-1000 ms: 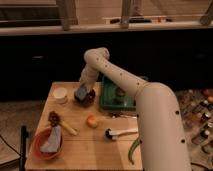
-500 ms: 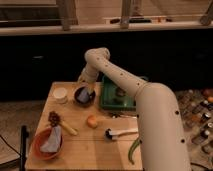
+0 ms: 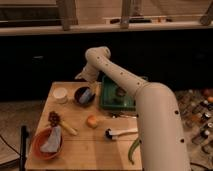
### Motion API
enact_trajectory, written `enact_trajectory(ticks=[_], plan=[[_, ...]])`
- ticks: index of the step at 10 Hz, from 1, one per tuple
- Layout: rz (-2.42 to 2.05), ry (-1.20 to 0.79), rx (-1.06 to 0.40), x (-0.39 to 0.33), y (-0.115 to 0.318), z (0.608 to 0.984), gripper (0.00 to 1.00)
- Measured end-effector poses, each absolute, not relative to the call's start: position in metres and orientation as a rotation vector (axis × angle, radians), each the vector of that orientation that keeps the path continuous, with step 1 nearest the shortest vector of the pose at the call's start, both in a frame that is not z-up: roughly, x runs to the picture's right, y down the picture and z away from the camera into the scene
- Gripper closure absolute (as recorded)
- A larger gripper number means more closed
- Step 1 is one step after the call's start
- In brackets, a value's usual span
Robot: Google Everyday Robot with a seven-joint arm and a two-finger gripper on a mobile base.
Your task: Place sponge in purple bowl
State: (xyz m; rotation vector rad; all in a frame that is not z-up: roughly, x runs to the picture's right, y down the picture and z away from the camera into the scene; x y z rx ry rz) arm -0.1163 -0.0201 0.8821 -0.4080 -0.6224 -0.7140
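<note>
The purple bowl (image 3: 84, 95) stands on the wooden table (image 3: 85, 150) near its back edge, left of the middle. A pale blue sponge (image 3: 86, 95) lies inside it. My gripper (image 3: 82, 76) hangs a little above and behind the bowl, apart from the sponge. The white arm (image 3: 125, 82) curves up from the lower right and over the green tray.
A white cup (image 3: 60, 95) stands left of the bowl and a green tray (image 3: 118, 98) right of it. In front are an orange fruit (image 3: 92, 121), a white-handled brush (image 3: 120, 133), a green vegetable (image 3: 133, 150) and an orange bowl with a blue cloth (image 3: 47, 142).
My gripper has risen from down at the purple bowl to above it. The sponge now shows lying in the bowl.
</note>
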Motion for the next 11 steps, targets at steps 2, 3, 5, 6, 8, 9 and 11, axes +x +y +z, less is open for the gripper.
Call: enact_trajectory(ticks=[2,3,5,6,8,9,11], plan=[[-0.715,-0.621,-0.409,-0.1146,-0.0219,0.8815,0.20],[-0.717,-0.621,-0.406,-0.1146,-0.0229,0.8806,0.20],[-0.724,-0.615,-0.403,-0.1137,-0.0247,0.8790,0.20],[-0.727,-0.612,-0.401,-0.1132,-0.0258,0.8783,0.20],[-0.731,-0.609,-0.400,-0.1125,-0.0263,0.8779,0.20],[-0.731,-0.608,-0.400,-0.1125,-0.0264,0.8778,0.20],[-0.731,-0.609,-0.400,-0.1126,-0.0263,0.8779,0.20]])
